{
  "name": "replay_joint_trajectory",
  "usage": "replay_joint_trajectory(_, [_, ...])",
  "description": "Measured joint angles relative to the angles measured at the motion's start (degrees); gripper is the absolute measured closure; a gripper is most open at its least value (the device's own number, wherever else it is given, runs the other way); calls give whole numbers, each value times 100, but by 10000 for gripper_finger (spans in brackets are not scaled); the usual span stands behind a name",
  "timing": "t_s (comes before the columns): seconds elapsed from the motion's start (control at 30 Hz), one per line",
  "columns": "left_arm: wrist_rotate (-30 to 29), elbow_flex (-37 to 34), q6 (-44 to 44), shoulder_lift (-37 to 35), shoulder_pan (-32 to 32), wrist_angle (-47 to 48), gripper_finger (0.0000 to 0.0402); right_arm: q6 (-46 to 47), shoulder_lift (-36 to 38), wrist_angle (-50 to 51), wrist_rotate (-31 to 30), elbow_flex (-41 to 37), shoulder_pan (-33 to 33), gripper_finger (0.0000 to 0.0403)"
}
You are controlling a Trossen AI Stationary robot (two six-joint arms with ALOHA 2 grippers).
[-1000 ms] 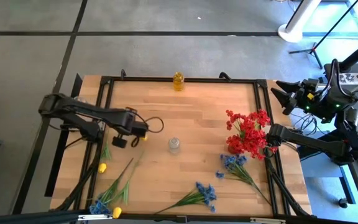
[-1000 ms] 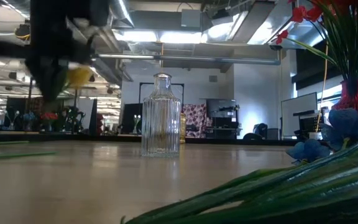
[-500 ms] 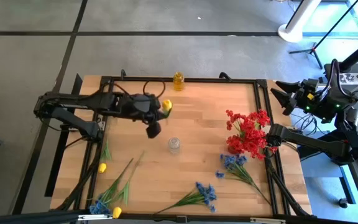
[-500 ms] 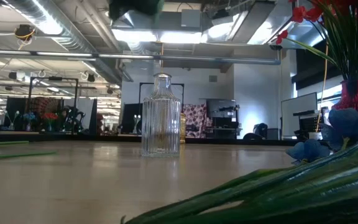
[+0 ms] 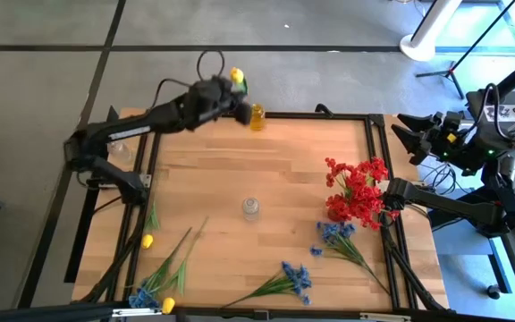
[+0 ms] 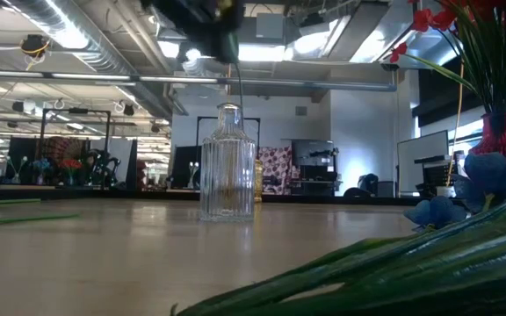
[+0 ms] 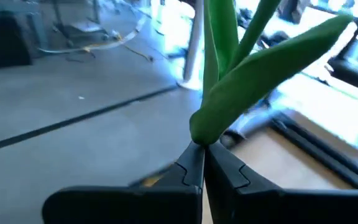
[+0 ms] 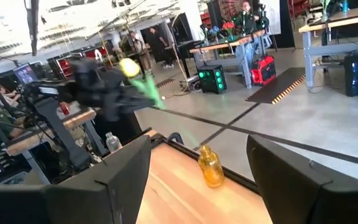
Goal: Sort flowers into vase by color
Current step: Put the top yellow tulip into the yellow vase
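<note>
My left gripper (image 5: 236,91) is raised over the table's far edge, shut on a yellow flower (image 5: 236,76) with green leaves (image 7: 253,56). It hovers just left of the small yellow vase (image 5: 257,116), which stands at the far edge. A clear glass vase (image 5: 251,208) stands mid-table. A red vase with red flowers (image 5: 356,190) stands at the right. Blue sprigs (image 5: 340,237) (image 5: 289,279) and yellow buds (image 5: 147,240) lie flat near the front. My right gripper (image 5: 406,136) waits open, high beyond the table's right edge. My left gripper pinches the flower's stem at the base of its leaves (image 7: 205,134) between its two fingertips (image 7: 188,168). The flower is lifted clear, the bud (image 8: 129,67) up beyond the fingers, and the thin stem (image 6: 238,79) hangs down below them.
A black frame (image 5: 150,134) rims the wooden table. More green-leaved sprigs (image 5: 173,264) lie at the front left beside a blue one (image 5: 141,295). Bare wood lies between the clear vase and the far edge.
My left gripper has risen from the table's left middle and swung toward the far edge, to beside the yellow vase. It rolled and tipped from pointing down toward level. It stayed shut, and the yellow flower went with it, lifted high.
</note>
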State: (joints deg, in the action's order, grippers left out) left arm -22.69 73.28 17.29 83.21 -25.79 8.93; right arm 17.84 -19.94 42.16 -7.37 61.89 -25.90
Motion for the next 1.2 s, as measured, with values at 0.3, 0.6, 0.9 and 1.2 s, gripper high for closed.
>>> replay_joint_trajectory(0.3, [593, -6, 362, 739, -495, -942, 401, 487, -20, 4, 219, 0, -1, 136])
replay_joint_trajectory(0.6, [271, 7, 491, 227, -292, -439, 401, 347, -20, 5, 25, -2, 0, 136])
replay_joint_trajectory(0.9, [265, 4, 641, 161, -309, -315, 401, 250, -20, 147, -101, -2, 1, 136])
replay_joint_trajectory(1.2, [227, 2, 764, 171, -277, -6, 401, 248, -21, 262, -86, -2, 1, 136])
